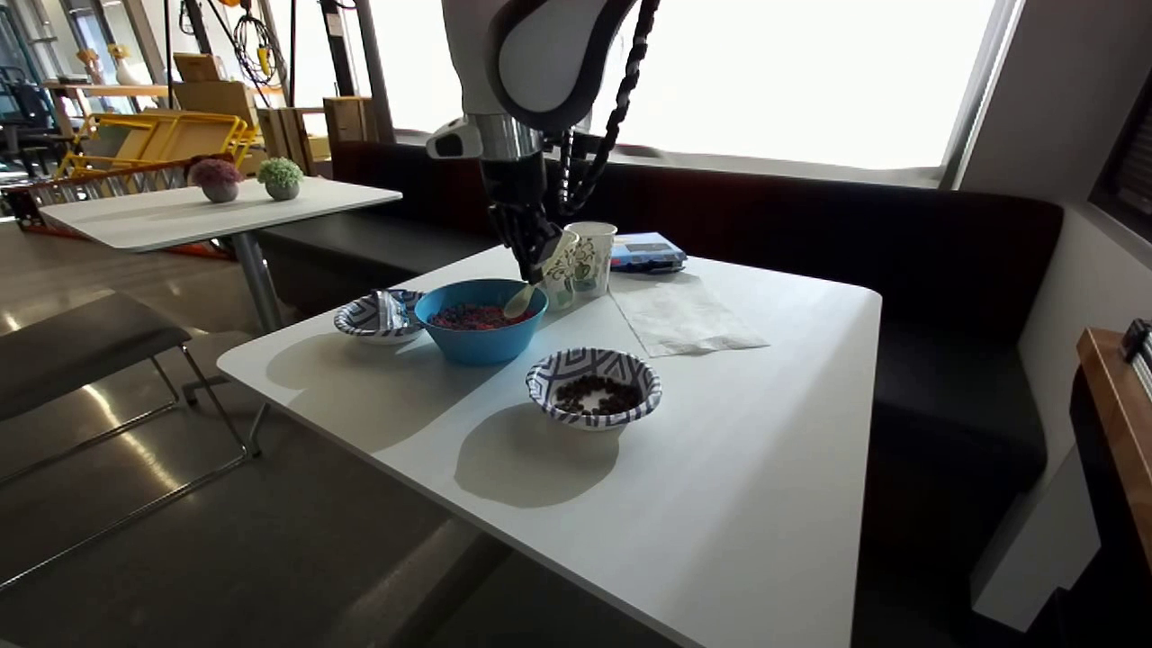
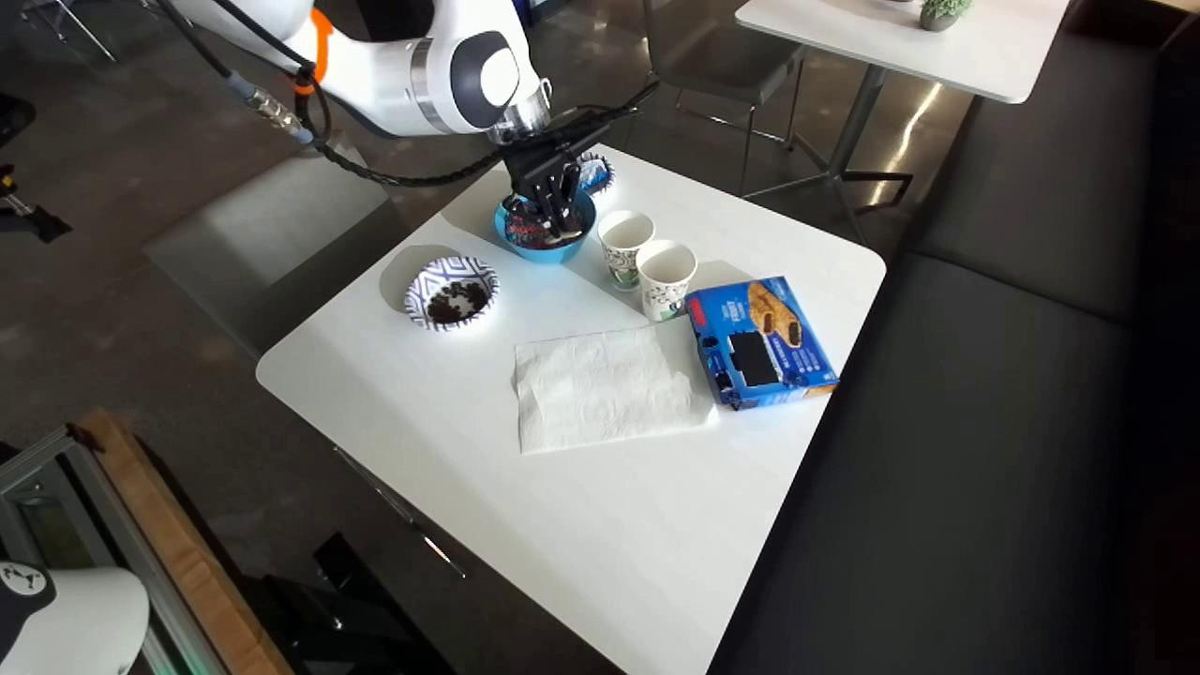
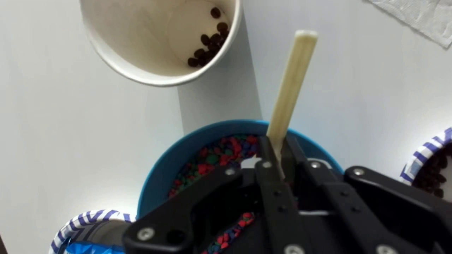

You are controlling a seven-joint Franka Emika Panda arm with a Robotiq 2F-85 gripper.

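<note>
Blue bowl [image 1: 477, 346] in play, set toward a corner of the white table [image 2: 600, 525], red, green and blue bits [image 3: 212, 158] inside, and look at that gripper [image 3: 278, 150] over it, jaws all but together, pinching a pale spoon [image 3: 291, 93] by its handle! The spoon slants, scoop down inside the rim; whether it touches the bits is too tight to call. Just beside, two paper cups [image 2: 664, 298], dark beans [image 3: 214, 47] in one. A patterned bowl [image 1: 589, 362] with more beans sits toward the edge away from the dark seat [image 2: 975, 450]; a blue box [image 2: 797, 375] hugs the seat-side edge, paper towel [image 2: 609, 384] just beside it.
</note>
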